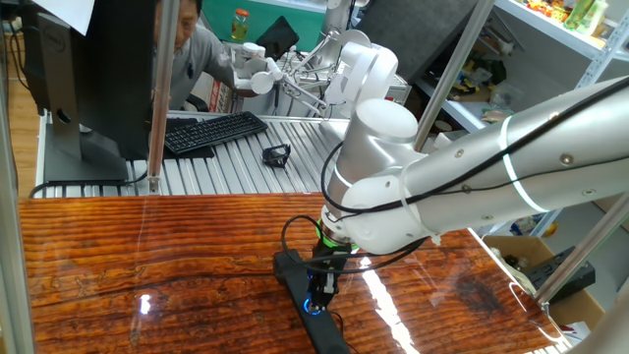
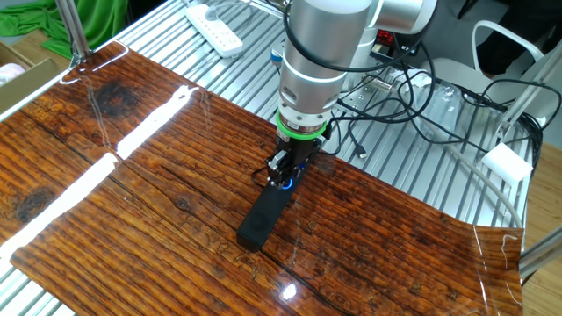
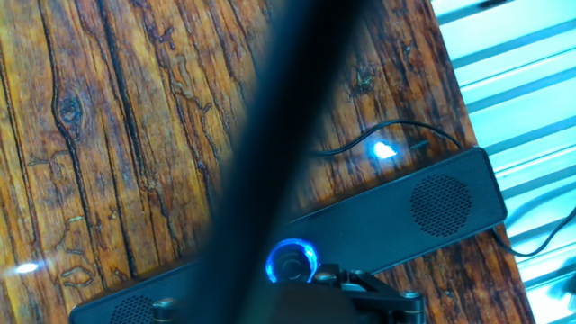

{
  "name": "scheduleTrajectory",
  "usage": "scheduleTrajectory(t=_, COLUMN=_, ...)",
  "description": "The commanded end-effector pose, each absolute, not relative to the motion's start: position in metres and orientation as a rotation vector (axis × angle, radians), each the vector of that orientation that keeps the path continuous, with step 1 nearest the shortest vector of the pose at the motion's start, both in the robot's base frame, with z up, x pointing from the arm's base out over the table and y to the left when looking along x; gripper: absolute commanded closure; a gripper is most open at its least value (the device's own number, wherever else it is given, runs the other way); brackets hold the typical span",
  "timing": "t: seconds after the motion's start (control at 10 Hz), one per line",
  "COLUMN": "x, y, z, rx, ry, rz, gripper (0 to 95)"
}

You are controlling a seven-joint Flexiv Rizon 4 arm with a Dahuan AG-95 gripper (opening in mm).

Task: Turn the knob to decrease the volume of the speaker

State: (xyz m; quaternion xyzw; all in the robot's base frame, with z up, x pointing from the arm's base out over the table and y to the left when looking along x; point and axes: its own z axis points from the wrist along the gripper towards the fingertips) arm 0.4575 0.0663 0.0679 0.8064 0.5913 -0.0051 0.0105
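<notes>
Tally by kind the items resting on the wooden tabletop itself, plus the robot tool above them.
Long matte black bar speaker: 1
Round black knob with glowing blue ring: 1
Thin black cable: 1
Two-finger gripper, down over the knob: 1
Total: 4
</notes>
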Motion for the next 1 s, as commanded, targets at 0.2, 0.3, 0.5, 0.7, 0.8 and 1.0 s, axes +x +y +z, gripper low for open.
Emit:
scheduleTrajectory(t=0.2, x=0.4582, y=0.067, z=0.0689, rx=2.501, ry=1.838, rz=-0.035, gripper=57.0)
scheduleTrajectory(t=0.3, x=0.4581, y=0.067, z=0.0689, rx=2.518, ry=1.827, rz=-0.027, gripper=57.0)
scheduleTrajectory(t=0.5, x=0.4578, y=0.067, z=0.0689, rx=2.532, ry=1.815, rz=-0.029, gripper=38.0)
scheduleTrajectory(t=0.7, x=0.4566, y=0.0665, z=0.0679, rx=2.537, ry=1.814, rz=-0.027, gripper=38.0)
scheduleTrajectory(t=0.8, x=0.456, y=0.0662, z=0.067, rx=2.537, ry=1.812, rz=-0.026, gripper=38.0)
scheduleTrajectory(t=1.0, x=0.4559, y=0.0661, z=0.0669, rx=2.542, ry=1.812, rz=-0.022, gripper=57.0)
